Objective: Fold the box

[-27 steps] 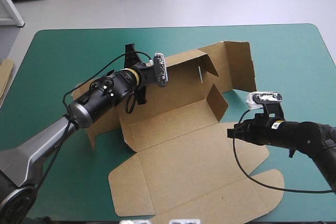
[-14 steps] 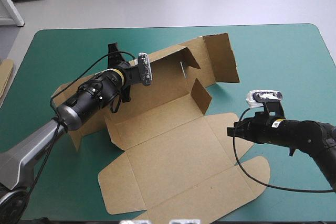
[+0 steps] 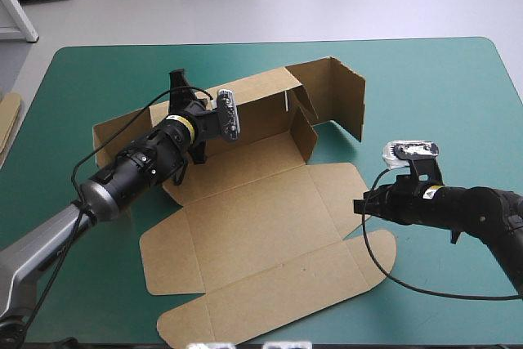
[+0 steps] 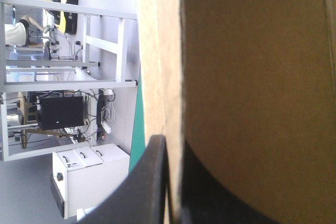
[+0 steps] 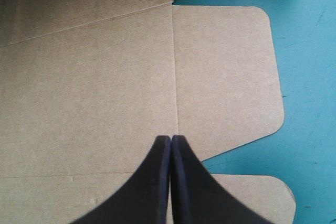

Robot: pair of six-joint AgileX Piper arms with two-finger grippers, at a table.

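The brown box (image 3: 253, 226) lies partly folded on the teal-green cover, its lid panel flat toward the near edge. Its long back wall (image 3: 257, 104) stands raised, with a side wall (image 3: 347, 100) upright at the right end and a small flap (image 3: 304, 132) turned inward. My left gripper (image 3: 181, 104) is shut on the back wall's top edge near its left end. In the left wrist view the box (image 4: 252, 77) runs between the left gripper's (image 4: 173, 177) black fingers. My right gripper (image 3: 358, 204) is shut and empty. It hovers over the flat panel (image 5: 94, 77) beside a rounded side flap (image 5: 226, 72).
An edge of more brown board (image 3: 8, 124) shows at the table's left edge. Bare teal-green cover (image 3: 441, 87) lies to the right of the box and behind it. The lid's front flap (image 3: 245, 312) reaches close to the table's near edge.
The box has slid left, turning slightly, with my left gripper still holding its back wall. The right arm has stayed put, now at the panel's right edge.
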